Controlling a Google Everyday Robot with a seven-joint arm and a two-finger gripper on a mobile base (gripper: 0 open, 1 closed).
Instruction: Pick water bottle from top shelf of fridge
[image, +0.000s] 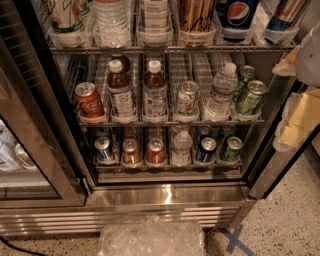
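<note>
The fridge (165, 196) stands open in front of me, its steel base low in view. The top shelf (170, 49) is a wire rack with clear drink trays along the top edge. The water bottle (112, 22), clear and ribbed, stands in the second tray from the left, its cap cut off by the frame. A slimmer clear bottle with a pale label (154, 20) stands right of it. My gripper (296, 117) shows as pale yellowish parts at the right edge, beside the fridge's right frame, below and well right of the water bottle.
The middle rack holds a Coca-Cola can (89, 101), two brown-liquid bottles (121, 92), cans and a small water bottle (220, 92). The bottom rack holds short cans. The glass door (30, 150) at left is shut. A clear crinkled plastic lump (152, 239) and blue tape cross (232, 239) lie on the floor.
</note>
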